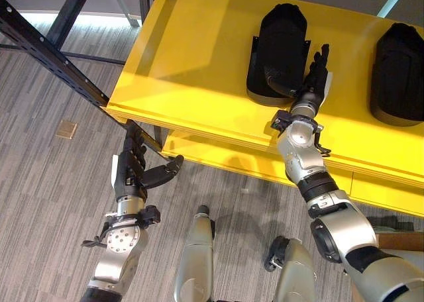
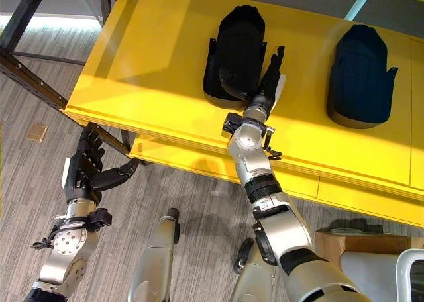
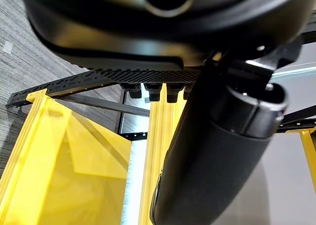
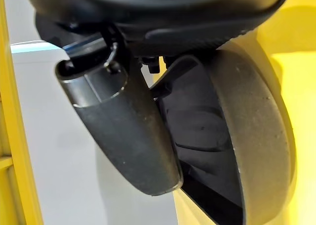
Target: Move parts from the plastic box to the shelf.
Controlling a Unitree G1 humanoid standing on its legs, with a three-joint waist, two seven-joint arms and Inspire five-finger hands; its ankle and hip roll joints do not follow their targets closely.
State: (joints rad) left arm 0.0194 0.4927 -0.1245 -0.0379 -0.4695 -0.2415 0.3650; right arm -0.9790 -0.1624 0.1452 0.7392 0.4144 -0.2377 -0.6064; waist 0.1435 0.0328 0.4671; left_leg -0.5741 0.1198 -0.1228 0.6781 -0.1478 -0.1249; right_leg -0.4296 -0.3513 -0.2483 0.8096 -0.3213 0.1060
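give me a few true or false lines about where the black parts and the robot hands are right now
1. Two black parts lie on the yellow shelf. True: a left black part and a right black part.
2. The right robot hand is at the left black part. True: its straight fingers lie along that part's side, thumb against it.
3. The left robot hand holds a black part. False: it holds nothing, and hangs open below the shelf's front edge.
4. The two black parts are stacked. False: they lie apart, side by side.
5. The right black part is under the right robot hand. False: no hand is at it.
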